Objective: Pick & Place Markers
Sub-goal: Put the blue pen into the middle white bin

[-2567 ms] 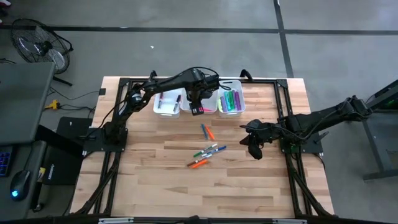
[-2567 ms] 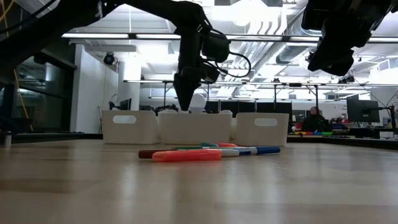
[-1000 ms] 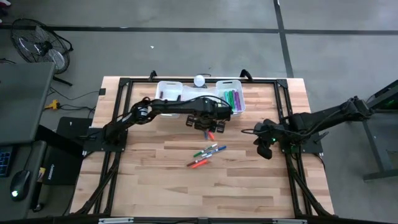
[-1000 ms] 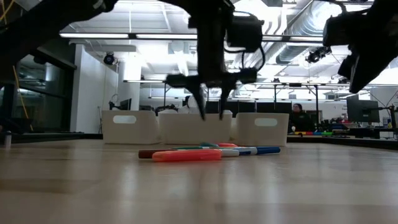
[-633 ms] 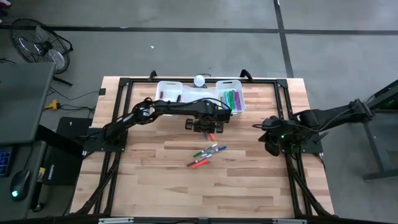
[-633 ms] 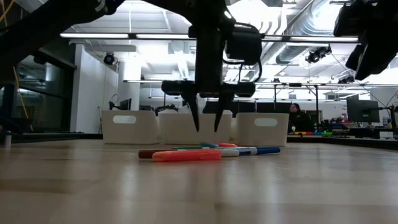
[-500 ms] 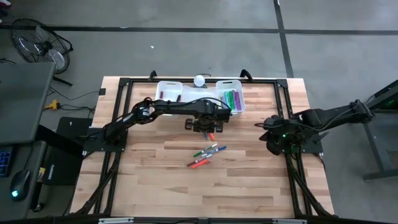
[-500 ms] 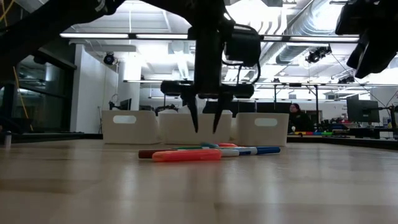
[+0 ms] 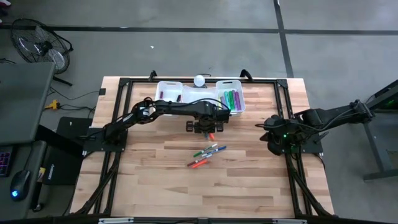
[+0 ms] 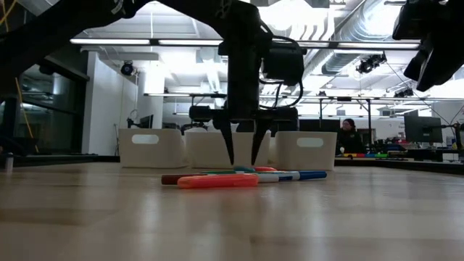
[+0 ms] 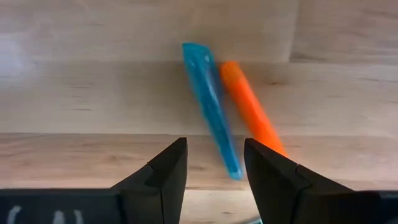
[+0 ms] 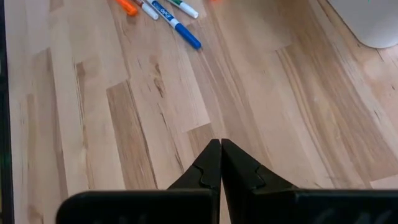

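Just glossy tapered markers (image 11: 211,106), grainy wood (image 11: 74,93).

Bright ceiling lights (image 10: 290,14) backlight the low view; arms silhouetted; wrist-view markers (image 11: 211,106) slightly blurred.

A light blue marker (image 11: 210,106) lies beside an orange marker (image 11: 252,109) on pale wood table (image 11: 74,87); at twelve o'clock, white bins (image 9: 168,94) hold green and pink markers (image 9: 231,99).

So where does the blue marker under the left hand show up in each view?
High view: mostly hidden beneath the left hand.
Low view: cannot tell it apart.
Left wrist view: blue marker centre, between the open fingers.
Right wrist view: not in it.
Shared landmark: orange marker beside it, its tip visible from above.
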Available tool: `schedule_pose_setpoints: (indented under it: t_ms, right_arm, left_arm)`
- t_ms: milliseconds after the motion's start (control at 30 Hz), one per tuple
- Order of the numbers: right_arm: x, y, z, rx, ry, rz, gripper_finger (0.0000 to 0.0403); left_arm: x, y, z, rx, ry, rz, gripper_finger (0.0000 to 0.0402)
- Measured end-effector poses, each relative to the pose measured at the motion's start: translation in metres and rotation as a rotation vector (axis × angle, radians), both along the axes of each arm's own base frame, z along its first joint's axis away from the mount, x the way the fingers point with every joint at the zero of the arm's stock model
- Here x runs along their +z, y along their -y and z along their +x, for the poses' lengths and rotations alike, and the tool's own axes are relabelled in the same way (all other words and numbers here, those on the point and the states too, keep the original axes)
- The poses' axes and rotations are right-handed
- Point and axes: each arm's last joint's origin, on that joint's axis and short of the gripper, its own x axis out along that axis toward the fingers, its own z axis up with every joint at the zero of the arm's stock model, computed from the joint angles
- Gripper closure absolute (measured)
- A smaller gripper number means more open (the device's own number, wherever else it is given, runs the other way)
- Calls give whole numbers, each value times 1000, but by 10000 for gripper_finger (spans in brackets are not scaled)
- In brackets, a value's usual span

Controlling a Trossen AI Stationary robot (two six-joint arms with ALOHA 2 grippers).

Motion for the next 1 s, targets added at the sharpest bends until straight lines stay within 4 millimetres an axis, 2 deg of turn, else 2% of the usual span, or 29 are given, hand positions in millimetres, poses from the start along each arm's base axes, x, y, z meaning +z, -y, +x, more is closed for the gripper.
schedule_pose_setpoints:
  t_ms: [900,1000]
  right_arm:
    - [-1,0,-2,14,-28,14,402]
    - [-1,0,-2,16,-27,12,402]
  left_arm:
    - [0,-10,-3,52,-23,48,247]
    - [-5,-10,-3,57,-23,34,247]
